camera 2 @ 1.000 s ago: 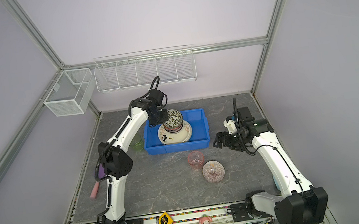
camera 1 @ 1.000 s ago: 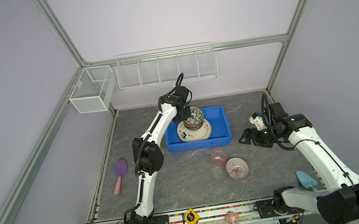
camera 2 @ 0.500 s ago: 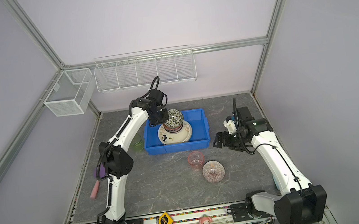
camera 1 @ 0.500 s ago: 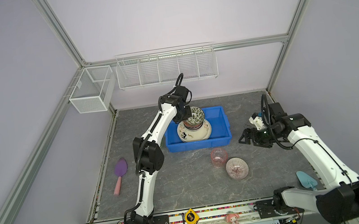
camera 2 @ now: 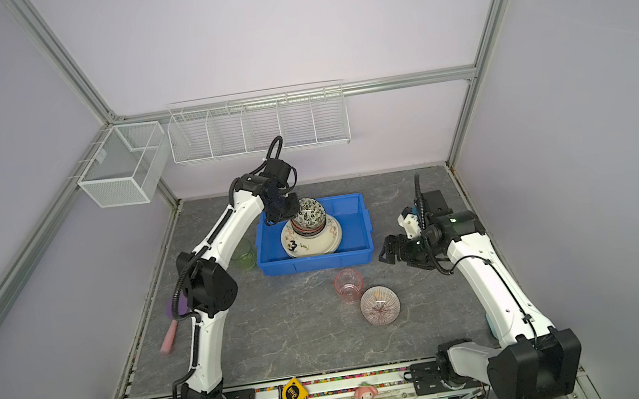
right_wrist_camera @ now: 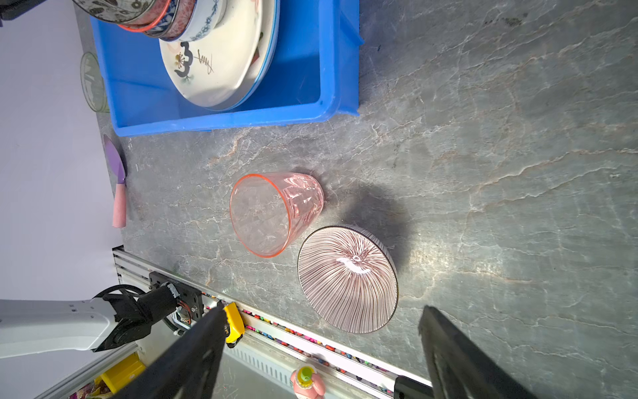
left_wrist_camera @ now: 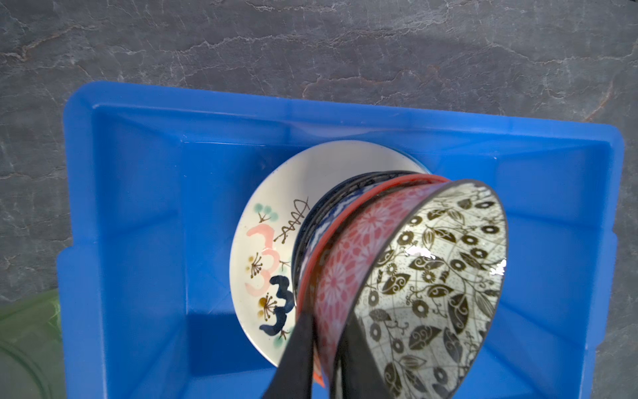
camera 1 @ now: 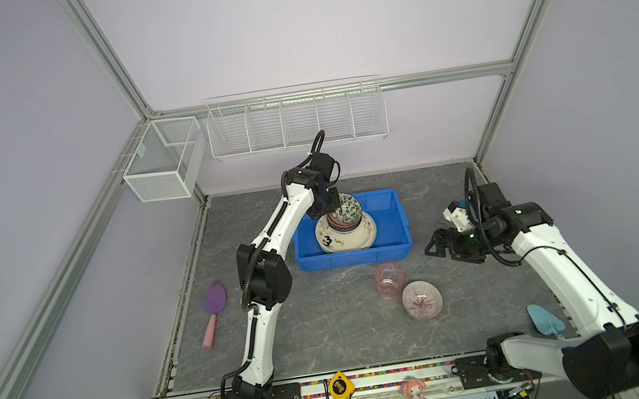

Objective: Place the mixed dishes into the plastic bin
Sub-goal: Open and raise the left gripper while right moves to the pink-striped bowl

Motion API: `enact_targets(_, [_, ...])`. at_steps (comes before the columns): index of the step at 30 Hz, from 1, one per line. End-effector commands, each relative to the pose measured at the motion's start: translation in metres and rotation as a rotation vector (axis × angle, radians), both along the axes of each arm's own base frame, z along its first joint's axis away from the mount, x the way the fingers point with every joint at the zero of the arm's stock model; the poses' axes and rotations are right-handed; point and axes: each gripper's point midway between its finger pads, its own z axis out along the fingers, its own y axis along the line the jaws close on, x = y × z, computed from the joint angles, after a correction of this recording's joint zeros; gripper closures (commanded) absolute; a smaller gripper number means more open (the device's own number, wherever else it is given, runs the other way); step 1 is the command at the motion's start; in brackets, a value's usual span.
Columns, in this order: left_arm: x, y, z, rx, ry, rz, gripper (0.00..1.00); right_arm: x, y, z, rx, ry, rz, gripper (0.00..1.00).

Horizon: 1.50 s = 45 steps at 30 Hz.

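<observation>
In the blue bin [camera 1: 387, 223], far centre, the floral bowl [left_wrist_camera: 431, 276] is straddled at its tilted rim by the left gripper [left_wrist_camera: 329, 316]; whether it is clamped cannot be told. The right gripper [right_wrist_camera: 322, 308] is spread wide, empty.

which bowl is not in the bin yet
The pink-striped bowl, on the table beside the pink cup; the other bowls sit stacked inside the blue bin.

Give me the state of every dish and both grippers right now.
floral bowl, tilted atop the stacked bowls in the blue bin
pink cup, upright on the table, empty
striped bowl, upright on the table, empty
green cup, on the table outside the blue bin
left gripper, astride the floral bowl's rim, grip unclear
right gripper, open, empty
</observation>
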Motion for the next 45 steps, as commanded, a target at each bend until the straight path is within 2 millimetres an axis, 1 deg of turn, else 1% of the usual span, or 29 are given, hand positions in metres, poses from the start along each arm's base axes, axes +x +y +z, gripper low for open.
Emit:
enact_targets(1, [0.001, -0.003, 0.016, -0.032, -0.018, -0.001, 0.81, -0.001, 0.002, -0.004, 0.012, 0.006, 0.021, 0.10])
enact_targets(4, [0.001, -0.003, 0.021, -0.040, -0.028, -0.003, 0.76, -0.002, 0.001, -0.006, 0.007, 0.011, 0.022, 0.10])
enact_targets(8, [0.000, -0.004, 0.029, -0.054, -0.041, -0.008, 0.66, -0.003, 0.001, -0.006, 0.008, 0.012, 0.022, 0.10])
enact_targets(14, [-0.002, -0.008, 0.040, -0.086, -0.054, -0.021, 0.56, -0.003, 0.001, -0.006, 0.009, 0.010, 0.024, 0.10])
enact_targets(18, [-0.004, -0.007, 0.051, -0.099, -0.069, -0.025, 0.48, -0.003, 0.001, -0.006, 0.007, 0.013, 0.023, 0.10])
enact_targets(21, [-0.007, -0.004, 0.062, -0.101, -0.087, -0.024, 0.37, -0.004, 0.001, -0.007, 0.008, 0.019, 0.025, 0.10])
enact_targets(23, [-0.010, -0.001, 0.071, -0.100, -0.100, -0.024, 0.27, -0.005, 0.000, -0.009, 0.006, 0.025, 0.025, 0.10])
enact_targets(24, [-0.012, 0.001, 0.076, -0.102, -0.107, -0.024, 0.24, -0.005, 0.000, -0.010, 0.002, 0.028, 0.025, 0.10])
enact_targets(28, [-0.021, 0.007, 0.096, -0.111, -0.141, -0.025, 0.09, -0.009, -0.011, -0.022, -0.067, 0.058, 0.007, 0.09])
enact_targets(30, [-0.026, 0.010, 0.106, -0.124, -0.164, -0.023, 0.03, -0.015, -0.012, -0.028, -0.093, 0.074, 0.024, 0.07])
enact_targets(32, [-0.032, 0.015, 0.116, -0.140, -0.197, -0.009, 0.01, -0.022, -0.012, -0.037, -0.135, 0.100, 0.040, 0.07])
enact_targets(35, [-0.040, 0.025, 0.131, -0.175, -0.264, 0.025, 0.00, -0.035, -0.010, -0.052, -0.204, 0.141, 0.070, 0.06])
enact_targets(37, [-0.048, 0.030, 0.137, -0.206, -0.294, 0.038, 0.01, -0.043, -0.013, -0.065, -0.246, 0.177, 0.074, 0.00])
enact_targets(39, [-0.057, 0.033, 0.141, -0.251, -0.322, 0.053, 0.00, -0.050, -0.015, -0.079, -0.256, 0.213, 0.067, 0.04])
enact_targets(42, [-0.073, 0.044, 0.143, -0.307, -0.372, 0.082, 0.00, -0.057, -0.013, -0.093, -0.236, 0.238, 0.048, 0.08])
enact_targets(44, [-0.084, 0.053, 0.140, -0.330, -0.392, 0.106, 0.01, -0.059, -0.010, -0.100, -0.217, 0.245, 0.038, 0.09])
enact_targets(45, [-0.091, 0.056, 0.138, -0.344, -0.397, 0.115, 0.01, -0.067, -0.010, -0.110, -0.213, 0.273, 0.037, 0.12])
